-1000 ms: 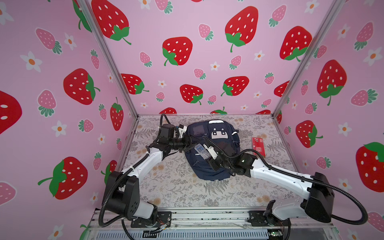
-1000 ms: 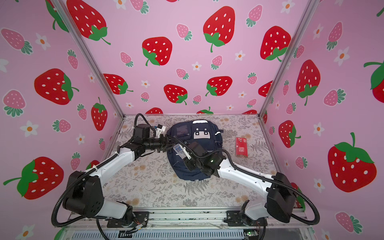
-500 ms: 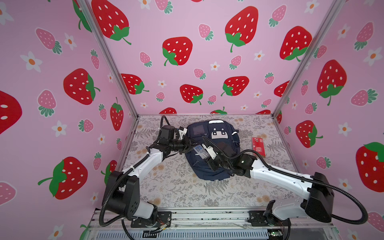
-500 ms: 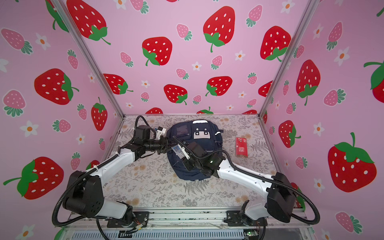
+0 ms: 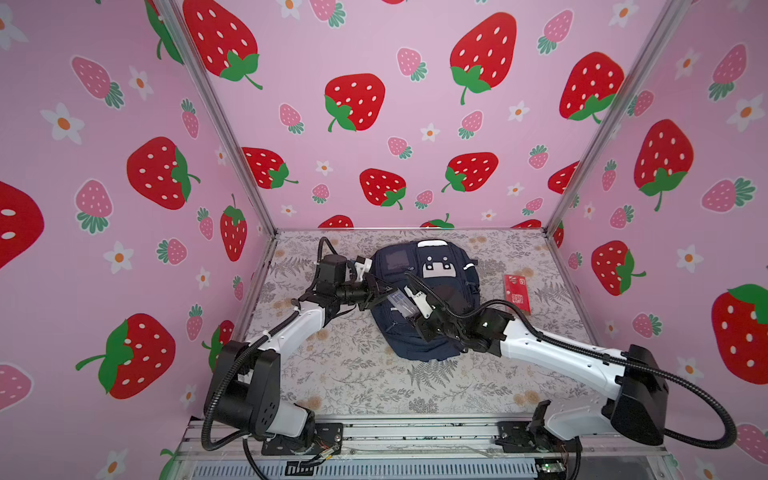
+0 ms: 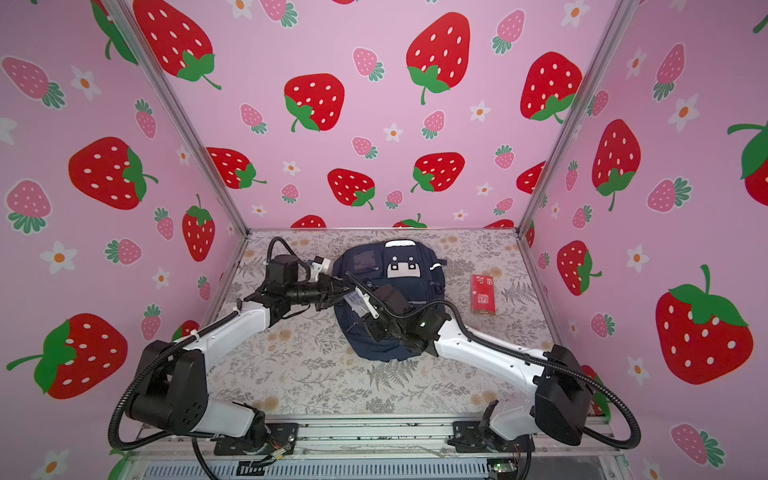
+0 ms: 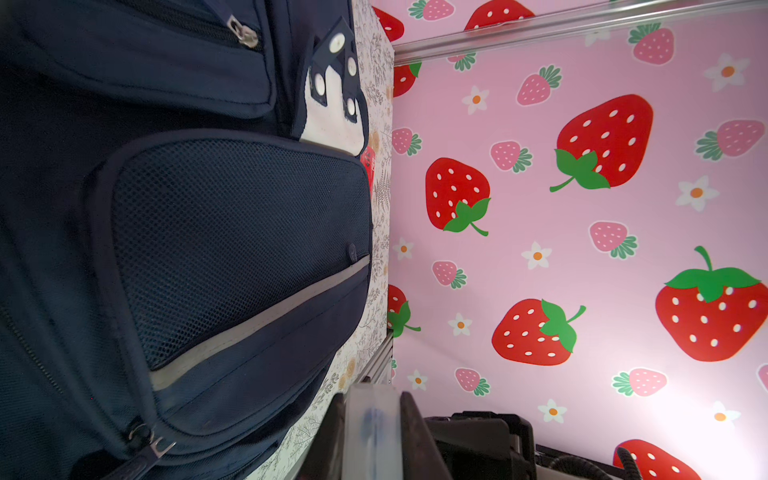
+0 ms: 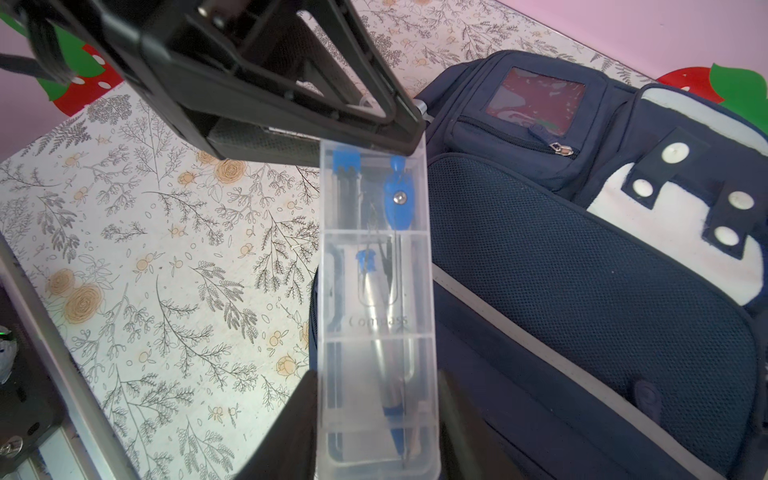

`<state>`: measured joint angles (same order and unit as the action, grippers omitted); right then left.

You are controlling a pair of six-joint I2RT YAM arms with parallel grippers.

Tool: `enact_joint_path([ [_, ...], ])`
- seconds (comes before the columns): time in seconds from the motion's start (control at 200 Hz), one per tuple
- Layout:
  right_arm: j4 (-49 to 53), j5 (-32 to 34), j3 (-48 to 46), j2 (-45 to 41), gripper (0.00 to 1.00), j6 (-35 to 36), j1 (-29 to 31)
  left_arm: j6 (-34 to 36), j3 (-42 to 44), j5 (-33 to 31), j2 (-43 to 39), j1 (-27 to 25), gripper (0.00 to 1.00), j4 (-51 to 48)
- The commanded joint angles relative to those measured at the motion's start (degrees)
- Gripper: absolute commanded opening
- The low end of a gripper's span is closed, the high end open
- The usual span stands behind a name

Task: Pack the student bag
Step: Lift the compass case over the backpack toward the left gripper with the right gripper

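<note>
The student bag is seen lying flat, front up, on the floral table, w/ its white patch toward the back wall. A clear case is held in the air over the bag's left edge, beside the mesh pocket. Whether the fabric is touched by it can't be told.

The case is gripped at both ends. The end nearer the bag's top is clamped by the left gripper, fingers set narrow on the plastic. This is confirmed in the left wrist view, where the case is pressed btw. both fingers. The end nearer the bag's bottom is pinched by the right gripper, fingers set approx. mid-width against the case's long sides.

A blue-and-metal compass is seen inside the case. The zip of the bag's window pocket is seen closed. A red booklet is laid flat on the table to the right of the bag, well apart from it.
</note>
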<state>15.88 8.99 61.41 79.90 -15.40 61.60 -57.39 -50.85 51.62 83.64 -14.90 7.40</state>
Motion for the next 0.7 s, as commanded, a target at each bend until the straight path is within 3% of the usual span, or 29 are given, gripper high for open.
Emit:
enact_joint_path([
  [0.0,0.46,7.16,1.73,-2.72,0.55,-2.45,0.37,-4.19,1.86,-1.92,-1.85,1.56,0.18,4.80],
  [0.1,0.91,12.59,1.85,-5.12,0.66,-7.01,0.25,-7.09,3.83,-3.99,-3.69,2.37,0.18,9.03],
  [0.21,-1.13,11.46,0.70,-8.51,0.73,-14.84,-1.24,-10.29,6.27,-6.23,-5.29,2.59,0.18,14.49],
  [0.295,-5.48,3.02,-2.48,-11.56,0.74,-23.08,-5.25,-13.58,8.29,-7.63,-6.16,2.63,0.18,20.10],
  [0.355,-11.87,-6.64,-6.43,-13.55,0.74,-28.26,-8.75,-16.00,9.69,-8.31,-6.62,2.59,0.18,24.12],
  [0.48,-25.36,-21.81,-14.19,-15.79,0.67,-38.13,-14.75,-20.52,12.66,-10.14,-8.14,2.48,0.18,31.86],
  [0.69,-40.41,-29.93,-21.64,-16.50,0.60,-47.58,-18.09,-22.17,15.55,-12.11,-11.20,2.31,0.19,34.71],
])
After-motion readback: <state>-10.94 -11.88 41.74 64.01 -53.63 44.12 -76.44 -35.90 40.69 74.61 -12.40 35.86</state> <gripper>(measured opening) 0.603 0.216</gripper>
